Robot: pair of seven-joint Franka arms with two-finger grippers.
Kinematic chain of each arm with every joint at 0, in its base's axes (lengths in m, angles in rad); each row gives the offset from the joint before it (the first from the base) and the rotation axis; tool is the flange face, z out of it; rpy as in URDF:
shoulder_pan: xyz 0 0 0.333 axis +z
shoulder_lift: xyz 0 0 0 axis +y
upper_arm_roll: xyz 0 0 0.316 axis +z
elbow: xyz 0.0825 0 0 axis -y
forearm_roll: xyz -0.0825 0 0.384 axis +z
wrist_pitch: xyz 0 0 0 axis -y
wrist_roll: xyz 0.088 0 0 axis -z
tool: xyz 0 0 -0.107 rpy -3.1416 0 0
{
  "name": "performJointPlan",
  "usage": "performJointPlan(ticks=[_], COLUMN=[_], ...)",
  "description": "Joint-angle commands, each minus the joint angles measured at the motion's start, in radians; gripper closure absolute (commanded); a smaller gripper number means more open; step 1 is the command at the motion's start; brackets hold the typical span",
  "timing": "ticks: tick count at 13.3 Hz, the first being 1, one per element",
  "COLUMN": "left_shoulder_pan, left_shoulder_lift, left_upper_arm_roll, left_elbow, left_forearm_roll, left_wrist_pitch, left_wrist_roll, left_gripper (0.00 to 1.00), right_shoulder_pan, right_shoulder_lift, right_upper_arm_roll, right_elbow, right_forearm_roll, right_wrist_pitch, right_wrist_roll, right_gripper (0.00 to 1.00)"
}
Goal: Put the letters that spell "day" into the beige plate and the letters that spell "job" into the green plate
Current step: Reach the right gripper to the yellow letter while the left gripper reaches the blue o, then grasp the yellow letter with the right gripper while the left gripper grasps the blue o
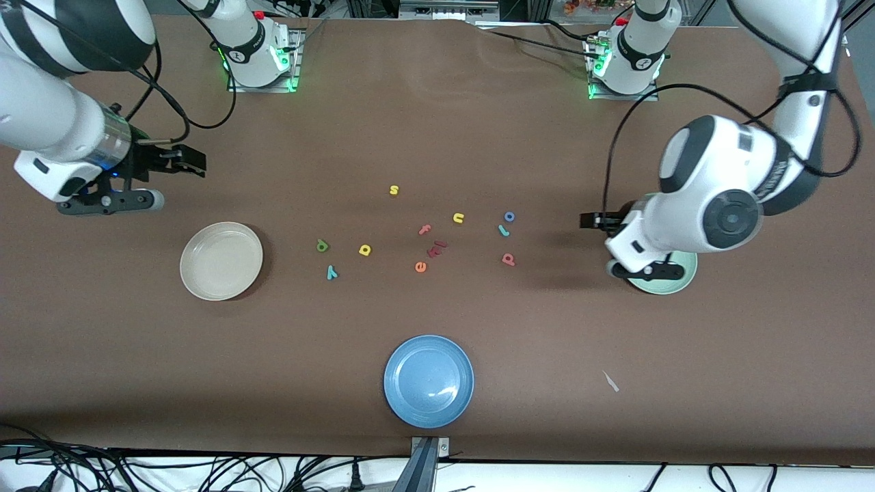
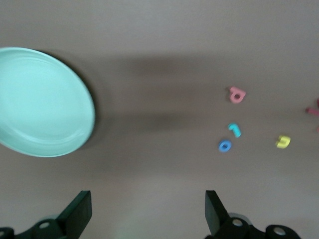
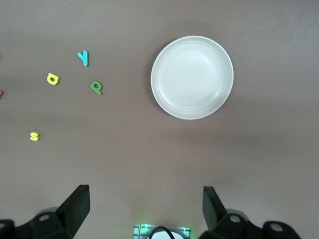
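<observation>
On the brown desk (image 1: 437,123) three round shallow plates lie well apart, and none holds a letter. The cream-beige plate (image 1: 221,260) sits toward the right arm's end, the pale mint-green plate (image 1: 673,277) toward the left arm's end, partly hidden in the front view by the left arm's wrist, and a blue plate (image 1: 428,380) lies nearest the front camera, midway along the desk. All the tiny foam letters lie on the bare desk between the beige and green plates. The green "d" (image 1: 322,245), yellow "a" (image 1: 365,250) and teal "y" (image 1: 332,272) cluster nearer the beige plate, with the "y" nearest the front camera of the three. The blue ring "o" (image 1: 509,216), teal hooked "j" (image 1: 504,230) and red-pink "b" (image 1: 508,259) lie nearer the green plate, the "o" and "j" just beside each other. Among them are a yellow "s" (image 1: 394,190), yellow "n" (image 1: 459,218), reddish "f" (image 1: 424,229), orange "e" (image 1: 420,266) and a dark red letter (image 1: 437,248). The left pincer (image 1: 593,221) hangs over bare desk beside the green plate, its fingers spread apart and holding nothing. The right pincer (image 1: 193,161) hangs over bare desk above the beige plate's end, fingers likewise apart and holding nothing.
</observation>
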Motion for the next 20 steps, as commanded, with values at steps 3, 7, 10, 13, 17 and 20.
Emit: performJointPlan(ticks=[3, 7, 10, 13, 17, 20], left_shoulder_pan=[0.003, -0.007, -0.057, -0.086, -0.089, -0.1], left_shoulder_lift=[-0.026, -0.014, 0.023, 0.088, 0.107, 0.132], left_upper_arm_roll=[-0.095, -0.147, -0.146, -0.146, -0.146, -0.144], left_elbow=[-0.28, -0.449, -0.457, -0.457, -0.457, -0.457], left_forearm_roll=[-0.026, -0.026, -0.025, -0.012, -0.011, -0.009], left_wrist_pitch=[0.35, 0.65, 0.694, 0.742, 0.758, 0.77], left_wrist_roll=[-0.269, -0.453, -0.533, -0.534, -0.532, -0.53], left_gripper=[0.0, 0.01, 0.05, 0.19, 0.45, 0.5], right_shoulder_pan=[0.06, 0.154, 0.213, 0.278, 0.316, 0.316], right_shoulder_lift=[0.024, 0.037, 0.099, 0.19, 0.288, 0.33], right_upper_arm_roll=[-0.003, 0.003, 0.005, 0.009, 0.028, 0.031], right_elbow=[-0.074, -0.211, -0.228, -0.251, -0.249, -0.251], right_forearm_roll=[0.015, 0.034, 0.034, 0.034, 0.056, 0.085], right_wrist_pitch=[0.141, 0.359, 0.455, 0.595, 0.678, 0.733], right_wrist_roll=[0.064, 0.265, 0.42, 0.555, 0.629, 0.63], right_gripper=[0.0, 0.0, 0.0, 0.0, 0.0, 0.0])
